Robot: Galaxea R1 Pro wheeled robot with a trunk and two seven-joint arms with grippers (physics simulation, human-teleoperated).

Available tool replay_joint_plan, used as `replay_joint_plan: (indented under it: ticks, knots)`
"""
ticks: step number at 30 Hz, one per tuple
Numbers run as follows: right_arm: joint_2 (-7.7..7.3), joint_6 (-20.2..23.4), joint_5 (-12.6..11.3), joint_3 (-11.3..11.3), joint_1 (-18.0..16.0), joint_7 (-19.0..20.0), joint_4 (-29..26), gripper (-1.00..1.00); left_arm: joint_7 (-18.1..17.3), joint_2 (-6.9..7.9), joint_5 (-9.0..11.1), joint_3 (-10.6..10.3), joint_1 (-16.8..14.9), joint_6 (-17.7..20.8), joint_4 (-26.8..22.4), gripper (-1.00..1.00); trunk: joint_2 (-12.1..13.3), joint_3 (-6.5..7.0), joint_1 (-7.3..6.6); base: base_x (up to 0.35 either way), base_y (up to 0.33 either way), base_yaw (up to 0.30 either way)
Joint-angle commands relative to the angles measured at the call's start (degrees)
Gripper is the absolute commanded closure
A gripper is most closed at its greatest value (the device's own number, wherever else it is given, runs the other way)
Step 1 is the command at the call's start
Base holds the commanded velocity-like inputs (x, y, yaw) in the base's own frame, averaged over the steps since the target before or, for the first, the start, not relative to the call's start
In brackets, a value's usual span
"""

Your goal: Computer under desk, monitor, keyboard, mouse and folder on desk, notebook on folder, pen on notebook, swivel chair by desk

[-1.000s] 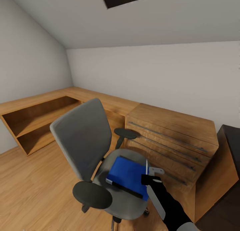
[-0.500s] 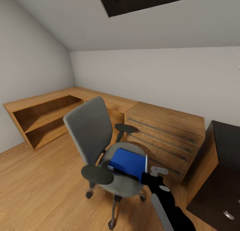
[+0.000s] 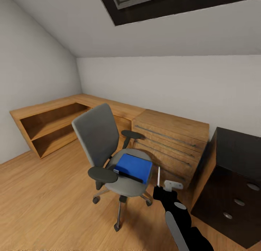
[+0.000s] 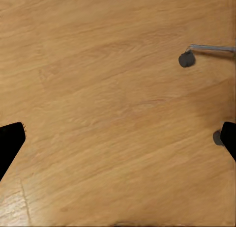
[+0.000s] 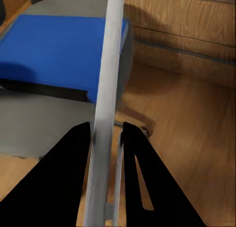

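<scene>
swivel chair (image 3: 112,160) now farther off, more of desk (image 3: 232,185) revealed

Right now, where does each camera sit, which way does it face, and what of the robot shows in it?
Head view: high on the robot, facing forward and down at the swivel chair carrying the folder; right gripper shows.
Left wrist view: by the left gripper, facing the wooden floor; black fingertips at both edges.
Right wrist view: along the right gripper's fingers, clamping the pen, toward the folder.
Shared: head and right wrist views both show folder, chair seat, pen.
</scene>
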Motion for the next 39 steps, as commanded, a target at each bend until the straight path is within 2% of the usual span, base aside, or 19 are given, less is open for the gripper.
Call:
replay_joint_plan:
  ticks: [1,5,6,7,18,27,30,32,36,37,39]
  knots:
    - [-0.01,0.07,-0.63,0.11,-0.04,-0.52,-0.01,1.00,0.25,0.00,-0.03,-0.13,0.02,0.33,-0.15,-1.00,0.38,0.14,-0.26,-0.273,-0.251,0.000]
    - [-0.05,-0.01,-0.62,0.11,-0.04,-0.52,-0.15,1.00,0.26,0.00,-0.20,-0.77,0.02,0.34,-0.11,-1.00,1.99,0.86,-1.13,-0.267,-0.253,0.000]
    - [-0.07,-0.01,-0.58,0.09,-0.04,-0.52,-0.23,1.00,0.26,0.00,-0.22,-1.86,0.02,0.31,-0.09,-1.00,2.39,1.04,-1.35,-0.264,-0.254,0.000]
    - [-0.10,-0.02,-0.50,0.03,0.07,-0.57,-1.14,1.00,0.21,0.01,-0.18,-4.74,0.02,0.26,-0.07,-1.00,2.79,1.22,-1.57,-0.243,-0.248,0.000]
    - [-0.20,0.07,-0.37,-0.12,0.72,-0.62,-4.28,1.00,0.39,0.00,-0.39,-6.81,0.02,0.16,3.84,-1.00,7.20,3.19,-3.99,-0.060,-0.064,-0.006]
    - [-0.27,0.09,-0.46,-0.16,0.75,-0.62,-4.56,1.00,0.27,0.01,-0.49,-7.16,0.02,0.24,4.35,-1.00,10.81,4.81,-5.97,-0.001,-0.001,-0.215]
    - [-0.28,0.08,-0.46,-0.16,0.75,-0.62,-4.61,1.00,0.26,-0.05,-1.59,-7.25,0.02,0.30,4.41,-1.00,12.02,5.35,-6.63,0.000,0.000,-0.265]
    - [-0.29,0.08,-0.46,-0.16,0.75,-0.66,-4.65,1.00,0.31,-0.20,-3.01,-7.68,0.02,0.36,4.49,-1.00,12.82,5.71,-7.06,0.000,0.000,-0.268]
    - [-0.82,0.08,-0.48,-0.16,0.75,-0.62,-4.99,1.00,0.35,-0.43,-4.04,-8.05,0.02,0.37,4.95,-1.00,14.42,6.42,-7.94,0.000,-0.002,-0.269]
    - [-0.99,0.13,-0.48,-0.16,0.75,-0.61,-5.28,1.00,0.41,-1.08,-4.30,-8.17,0.02,0.29,5.38,-1.00,14.82,6.60,-8.16,0.000,-0.090,-0.270]
    - [-1.03,0.13,-0.47,-0.16,0.75,-0.61,-5.35,1.00,0.42,-1.47,-4.37,-8.20,0.02,0.27,5.51,-1.00,15.62,6.96,-8.60,0.003,-0.123,-0.270]
